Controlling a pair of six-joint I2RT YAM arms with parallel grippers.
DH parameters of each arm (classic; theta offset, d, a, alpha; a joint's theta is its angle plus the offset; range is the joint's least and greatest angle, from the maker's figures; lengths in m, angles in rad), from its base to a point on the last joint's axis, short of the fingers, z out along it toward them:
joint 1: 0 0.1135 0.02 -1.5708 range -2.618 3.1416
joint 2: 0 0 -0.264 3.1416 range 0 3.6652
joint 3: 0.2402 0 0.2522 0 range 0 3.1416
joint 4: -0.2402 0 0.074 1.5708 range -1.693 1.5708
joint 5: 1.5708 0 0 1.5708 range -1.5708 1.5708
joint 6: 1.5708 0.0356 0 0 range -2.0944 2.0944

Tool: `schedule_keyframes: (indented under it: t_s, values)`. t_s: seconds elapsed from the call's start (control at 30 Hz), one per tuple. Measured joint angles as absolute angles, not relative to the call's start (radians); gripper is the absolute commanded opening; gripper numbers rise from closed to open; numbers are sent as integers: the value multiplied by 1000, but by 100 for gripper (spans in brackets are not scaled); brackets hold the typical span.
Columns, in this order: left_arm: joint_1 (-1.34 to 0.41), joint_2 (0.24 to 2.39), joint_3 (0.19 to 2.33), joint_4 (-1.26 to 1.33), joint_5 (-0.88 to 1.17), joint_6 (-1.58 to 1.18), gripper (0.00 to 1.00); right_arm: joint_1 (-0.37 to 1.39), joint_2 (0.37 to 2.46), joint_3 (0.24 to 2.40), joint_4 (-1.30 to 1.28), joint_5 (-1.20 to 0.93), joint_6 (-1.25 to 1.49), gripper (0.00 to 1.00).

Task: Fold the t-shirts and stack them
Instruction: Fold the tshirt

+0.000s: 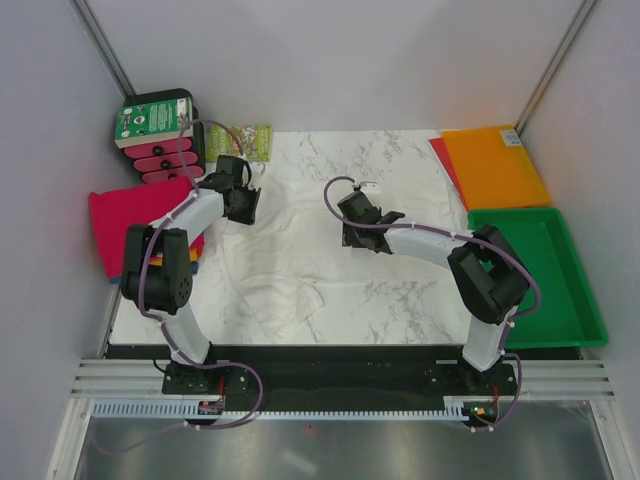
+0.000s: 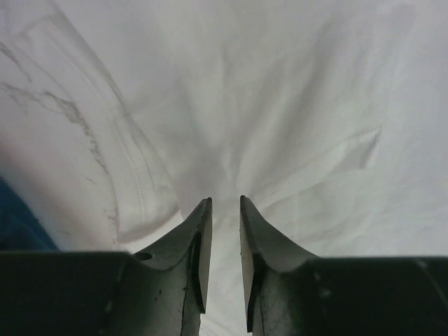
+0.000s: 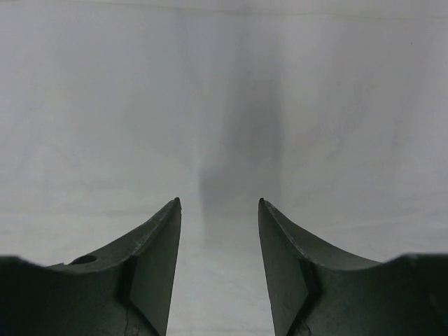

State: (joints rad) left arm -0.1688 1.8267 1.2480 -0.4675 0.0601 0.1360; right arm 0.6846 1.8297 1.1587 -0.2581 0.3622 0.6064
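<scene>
The white t-shirt (image 1: 290,265) lies spread and wrinkled on the marble table (image 1: 400,165). My left gripper (image 1: 245,208) is at its far left edge. In the left wrist view, the left gripper (image 2: 224,199) has its jaws nearly together with white cloth (image 2: 280,91) below them, and creases fan out from the tips. My right gripper (image 1: 350,238) is over the middle of the shirt. In its wrist view, the right gripper (image 3: 218,201) is open and empty over smooth white cloth (image 3: 210,105). A folded magenta shirt (image 1: 140,220) tops the pile at the left, with orange and blue edges (image 1: 195,260) beneath.
A flat orange sheet (image 1: 495,165) lies at the back right over a red one. A green tray (image 1: 540,280) stands in front of it. A green and pink box (image 1: 155,135) and a leaflet (image 1: 245,142) are at the back left. Walls close in both sides.
</scene>
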Motion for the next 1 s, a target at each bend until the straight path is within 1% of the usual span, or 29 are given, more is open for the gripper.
schedule_keyframes:
  t_s: [0.07, 0.2, 0.37, 0.47, 0.57, 0.63, 0.83, 0.97, 1.0]
  values:
    - [-160, 1789, 1258, -466, 67, 127, 31, 688, 1830, 1181, -268, 357, 598, 58]
    - [-153, 1763, 1315, -443, 90, 107, 29, 708, 1850, 1291, -275, 332, 566, 50]
    - [-155, 1810, 1350, -432, 108, 100, 25, 758, 1942, 1466, -257, 295, 523, 51]
    - [-155, 1859, 1351, -445, 107, 100, 24, 779, 1982, 1502, -262, 294, 516, 51]
    - [-155, 1869, 1333, -466, 109, 101, 25, 782, 1979, 1473, -271, 306, 515, 51]
    - [-155, 1845, 1304, -469, 115, 102, 25, 776, 1954, 1409, -270, 315, 516, 51]
    - [-155, 1681, 1195, -523, 192, 103, 25, 759, 1844, 1190, -291, 340, 521, 51]
    - [-162, 1555, 1130, -577, 261, 131, 30, 758, 1732, 1069, -293, 357, 536, 52]
    - [-167, 1525, 1114, -594, 273, 143, 34, 759, 1705, 1049, -295, 362, 538, 52]
